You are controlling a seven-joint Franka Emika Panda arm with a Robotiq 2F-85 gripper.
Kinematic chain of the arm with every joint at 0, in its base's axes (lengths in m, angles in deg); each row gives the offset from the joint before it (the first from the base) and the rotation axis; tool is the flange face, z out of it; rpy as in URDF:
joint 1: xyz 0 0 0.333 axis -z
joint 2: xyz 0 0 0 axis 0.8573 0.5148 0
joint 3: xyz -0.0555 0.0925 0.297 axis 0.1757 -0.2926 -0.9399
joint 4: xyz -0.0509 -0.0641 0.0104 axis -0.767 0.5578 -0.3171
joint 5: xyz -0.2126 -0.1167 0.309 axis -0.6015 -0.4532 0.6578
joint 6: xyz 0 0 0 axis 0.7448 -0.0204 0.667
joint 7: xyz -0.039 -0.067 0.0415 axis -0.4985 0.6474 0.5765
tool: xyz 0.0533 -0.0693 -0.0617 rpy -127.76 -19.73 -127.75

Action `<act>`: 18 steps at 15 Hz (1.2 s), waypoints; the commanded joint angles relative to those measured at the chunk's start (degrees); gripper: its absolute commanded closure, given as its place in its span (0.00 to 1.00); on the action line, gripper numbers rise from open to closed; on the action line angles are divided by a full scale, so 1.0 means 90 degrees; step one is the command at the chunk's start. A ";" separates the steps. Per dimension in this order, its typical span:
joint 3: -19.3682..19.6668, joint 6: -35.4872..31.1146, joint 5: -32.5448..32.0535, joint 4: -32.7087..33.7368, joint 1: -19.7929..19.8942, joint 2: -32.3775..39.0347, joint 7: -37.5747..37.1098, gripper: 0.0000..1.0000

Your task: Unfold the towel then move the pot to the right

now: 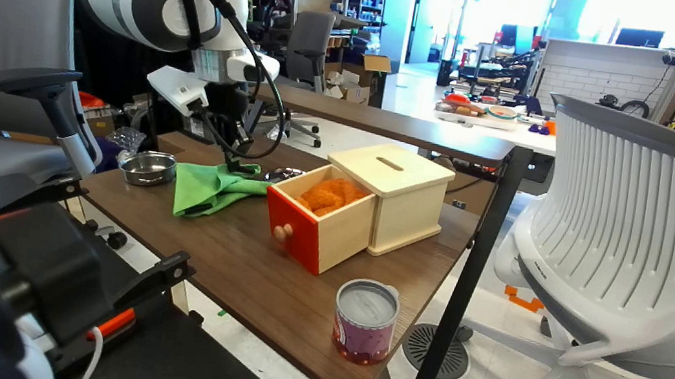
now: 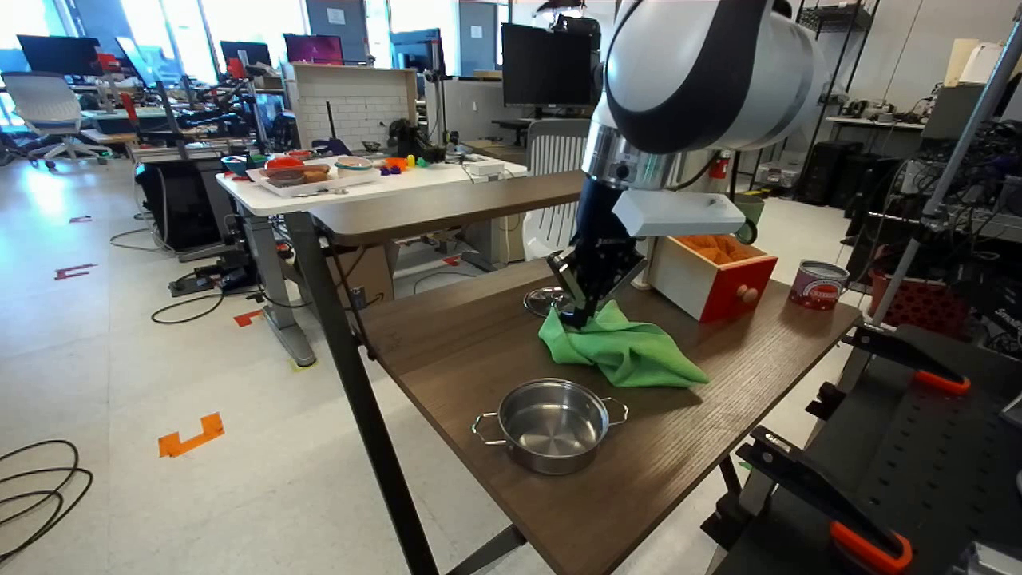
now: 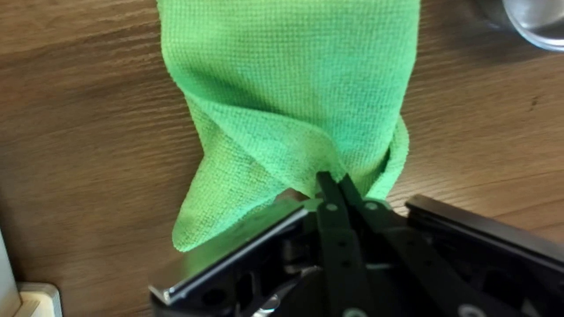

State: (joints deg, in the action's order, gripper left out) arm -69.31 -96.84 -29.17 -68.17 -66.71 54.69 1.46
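The green towel [image 2: 631, 351] lies crumpled and partly folded on the brown table. It also shows in an exterior view [image 1: 207, 189] and in the wrist view [image 3: 286, 66]. My gripper [image 3: 335, 178] is shut on the towel near one end, where the cloth bunches at the fingertips. The gripper shows low over the table in both exterior views [image 1: 241, 167] [image 2: 576, 319]. The silver pot [image 2: 552, 423] stands upright with no lid on, apart from the towel. It also shows in an exterior view [image 1: 148, 169], and its edge shows in the wrist view [image 3: 539, 22].
A shiny metal lid [image 2: 547, 300] lies behind the towel. A wooden box [image 1: 410, 205] with an open red-fronted drawer [image 1: 299, 230] holding orange items stands beside the towel. A lidded purple can [image 1: 365, 324] stands near the table's end. A raised shelf [image 1: 385, 121] runs along one side.
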 commanded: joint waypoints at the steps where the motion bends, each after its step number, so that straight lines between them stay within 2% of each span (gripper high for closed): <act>1: -0.0017 0.0076 -0.0126 -0.0176 -0.0050 -0.0439 -0.0057 0.99; 6: -0.0091 0.0245 -0.0177 -0.0375 -0.0143 -0.1307 -0.0061 0.99; 12: -0.0480 0.0429 0.0128 -0.0386 0.0053 -0.2097 0.0093 0.99; 15: -0.0526 0.0558 0.0063 -0.0404 0.0027 -0.2172 0.0122 0.99; 18: -0.0666 0.0530 0.0136 -0.0408 0.0045 -0.1895 0.0278 0.99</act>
State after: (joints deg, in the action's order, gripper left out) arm -73.61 -92.31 -29.09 -71.21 -67.22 36.52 1.93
